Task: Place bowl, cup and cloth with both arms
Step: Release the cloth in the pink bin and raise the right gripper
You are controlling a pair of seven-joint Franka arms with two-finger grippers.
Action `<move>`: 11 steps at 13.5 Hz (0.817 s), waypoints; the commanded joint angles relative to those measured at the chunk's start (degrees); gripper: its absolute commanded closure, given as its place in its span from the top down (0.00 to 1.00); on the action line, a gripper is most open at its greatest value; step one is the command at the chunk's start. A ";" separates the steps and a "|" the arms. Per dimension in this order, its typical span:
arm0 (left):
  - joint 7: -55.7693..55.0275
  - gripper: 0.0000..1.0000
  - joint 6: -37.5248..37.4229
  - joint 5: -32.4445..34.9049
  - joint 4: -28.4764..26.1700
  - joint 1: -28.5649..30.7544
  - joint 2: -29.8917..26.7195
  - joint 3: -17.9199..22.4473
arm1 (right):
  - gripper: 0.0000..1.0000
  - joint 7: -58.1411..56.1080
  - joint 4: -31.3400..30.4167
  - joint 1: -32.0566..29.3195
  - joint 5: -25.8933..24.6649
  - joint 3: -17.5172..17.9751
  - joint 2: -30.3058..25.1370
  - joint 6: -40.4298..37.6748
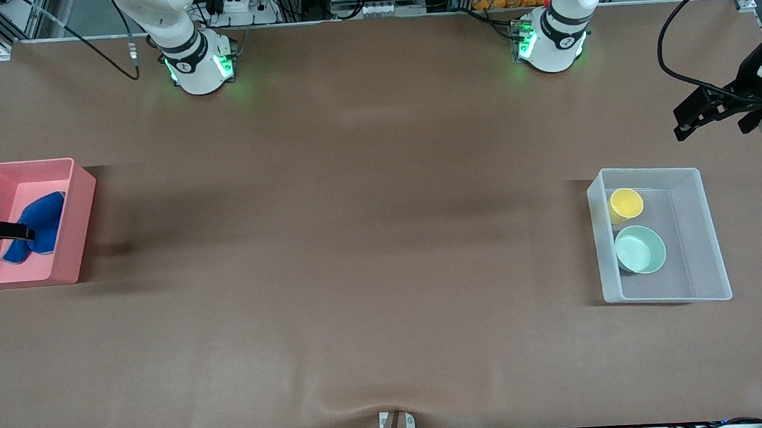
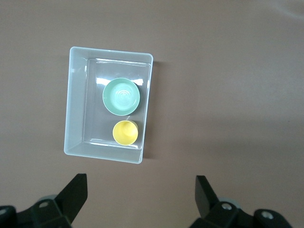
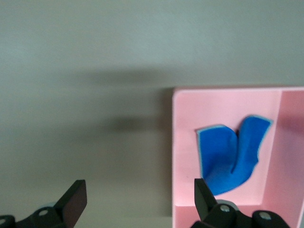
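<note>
Three things look sorted already: cloth (image 1: 35,227) crumpled in the pink bin (image 1: 84,216), cup (image 1: 625,203) beside bowl (image 1: 640,248) in the clear tub (image 1: 708,236), so both empty grippers, left gripper (image 2: 141,202) and right gripper (image 3: 140,202), hang wide open above their bins.

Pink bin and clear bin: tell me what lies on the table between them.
Nothing. In the front view, only bare brown table stretches from the pink bin holding the cloth to the clear bin holding the cup and bowl.
</note>
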 commanded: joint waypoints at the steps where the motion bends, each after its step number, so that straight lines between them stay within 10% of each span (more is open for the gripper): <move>1: 1.25 1.00 -0.29 -0.98 -1.59 -0.41 -1.72 0.62 | 1.00 1.46 -1.02 3.63 1.85 -0.26 -4.33 -0.25; 11: 2.05 1.00 -1.96 -0.98 -1.94 -0.24 -2.60 0.62 | 1.00 14.22 -1.20 17.26 1.94 -0.26 -19.62 -12.46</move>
